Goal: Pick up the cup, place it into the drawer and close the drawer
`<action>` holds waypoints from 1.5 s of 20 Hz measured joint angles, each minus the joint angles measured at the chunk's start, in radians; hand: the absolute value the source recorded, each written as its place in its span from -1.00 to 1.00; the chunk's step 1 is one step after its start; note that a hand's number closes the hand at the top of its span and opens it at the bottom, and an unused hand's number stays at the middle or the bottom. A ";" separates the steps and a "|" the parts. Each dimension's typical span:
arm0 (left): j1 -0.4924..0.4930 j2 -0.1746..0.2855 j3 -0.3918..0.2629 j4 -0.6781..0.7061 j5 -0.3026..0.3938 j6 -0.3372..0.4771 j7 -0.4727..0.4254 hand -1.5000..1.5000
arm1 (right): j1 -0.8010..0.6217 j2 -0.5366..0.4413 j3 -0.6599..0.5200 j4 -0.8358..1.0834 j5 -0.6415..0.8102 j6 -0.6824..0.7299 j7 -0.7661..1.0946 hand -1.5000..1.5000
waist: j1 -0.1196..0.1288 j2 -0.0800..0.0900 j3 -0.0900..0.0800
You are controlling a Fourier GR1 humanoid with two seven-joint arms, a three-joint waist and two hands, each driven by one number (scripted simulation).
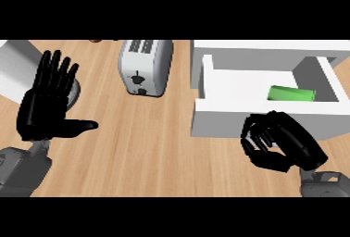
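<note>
Cup perhaps half behind drawer

No readable text, brand, number or sign anywhere. Toaster, up and right of the left hand: no legible markings on its faces. White drawer, just above the right hand: plain walls. Green cup inside it: no label.

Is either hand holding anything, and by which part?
Nothing is held. The green cup lies in the drawer; the right hand is curled empty, the left hand open.
</note>
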 measured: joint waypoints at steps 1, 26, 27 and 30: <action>0.018 0.004 0.012 -0.005 0.000 -0.013 -0.003 -1.00 | -0.011 0.011 0.014 0.040 0.032 -0.024 -0.018 -1.00 | -0.002 0.000 0.000; 0.221 -0.019 0.218 -0.005 -0.045 -0.296 -0.015 -1.00 | -0.593 0.103 -0.152 1.156 0.214 -0.235 -0.403 -1.00 | 0.008 -0.003 -0.004; 0.219 -0.016 0.223 -0.002 -0.044 -0.305 -0.014 -1.00 | -0.620 0.098 -0.163 1.190 0.211 -0.231 -0.414 -1.00 | 0.010 -0.004 -0.005; 0.204 -0.020 0.228 0.013 -0.045 -0.320 -0.008 -1.00 | -0.679 0.082 -0.179 1.274 0.214 -0.221 -0.452 -1.00 | 0.014 -0.007 -0.007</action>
